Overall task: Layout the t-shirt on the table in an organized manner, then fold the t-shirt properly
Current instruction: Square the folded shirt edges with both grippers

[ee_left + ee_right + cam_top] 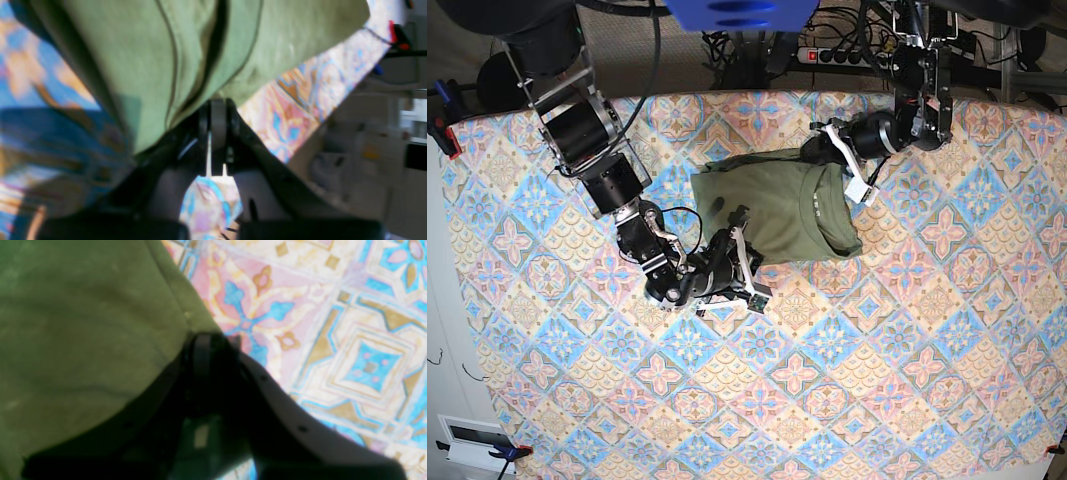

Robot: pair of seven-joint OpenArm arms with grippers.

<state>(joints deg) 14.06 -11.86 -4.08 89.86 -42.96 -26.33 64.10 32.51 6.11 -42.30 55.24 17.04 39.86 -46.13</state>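
The olive-green t-shirt lies partly folded near the middle of the patterned table, collar end toward the right. My left gripper is at the shirt's far right edge. In the left wrist view its fingers are shut, pinching the t-shirt's edge. My right gripper is at the shirt's near left edge. In the blurred right wrist view it looks shut on the t-shirt's hem, just above the table.
A red clamp grips the table's left edge, and another clamp shows at the edge in the left wrist view. A power strip and cables lie behind the table's far edge. A white box sits at the lower left.
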